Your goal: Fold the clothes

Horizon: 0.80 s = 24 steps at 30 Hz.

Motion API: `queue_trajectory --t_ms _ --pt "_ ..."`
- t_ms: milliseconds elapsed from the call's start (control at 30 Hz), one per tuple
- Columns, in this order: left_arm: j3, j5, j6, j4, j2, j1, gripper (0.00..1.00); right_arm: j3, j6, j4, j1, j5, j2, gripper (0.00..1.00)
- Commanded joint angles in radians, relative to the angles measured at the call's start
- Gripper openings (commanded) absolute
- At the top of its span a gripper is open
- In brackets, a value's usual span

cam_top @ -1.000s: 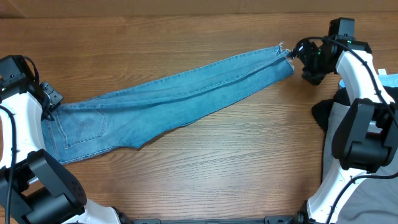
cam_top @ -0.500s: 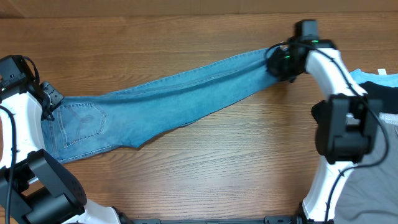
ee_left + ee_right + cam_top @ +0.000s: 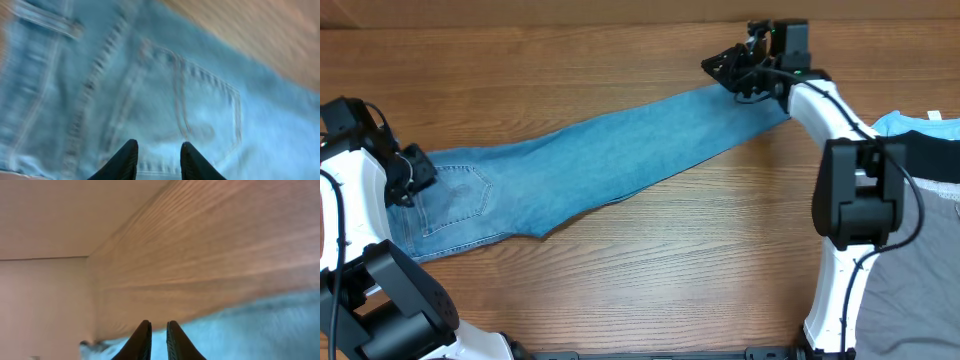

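Note:
Light-blue denim jeans (image 3: 600, 150) lie stretched aslant on the wooden table, waist at the left, ankle end at the upper right. My left gripper (image 3: 420, 175) hovers over the waist end; in the left wrist view, the left gripper (image 3: 159, 145) has its fingers apart above the stitched back pocket (image 3: 200, 110), nothing pinched. My right gripper (image 3: 720, 68) is at the leg's far end. In the right wrist view, the right gripper (image 3: 158, 324) is nearly closed, with nothing between its fingers.
At the right edge lie a pale-blue top (image 3: 910, 122), a black garment (image 3: 930, 160) and grey trousers (image 3: 920, 280). The right arm (image 3: 855, 190) stands in front of that pile. A wall meets the table's far edge (image 3: 90, 257).
The right gripper closed at the ankle hem and moved left and toward the table's back. The left gripper shifted slightly right over the pocket and widened a little.

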Motion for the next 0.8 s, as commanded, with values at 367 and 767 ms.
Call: queue_trajectory --t_ms 367,767 --pt "0.013 -0.074 -0.069 -0.181 -0.007 0.0 0.63 0.007 -0.388 -0.519 -0.187 0.342 -0.109 0.75" --pt "-0.257 -0.274 -0.299 0.056 -0.006 0.116 0.14 0.005 -0.418 -0.62 -0.209 0.378 -0.109 0.77"
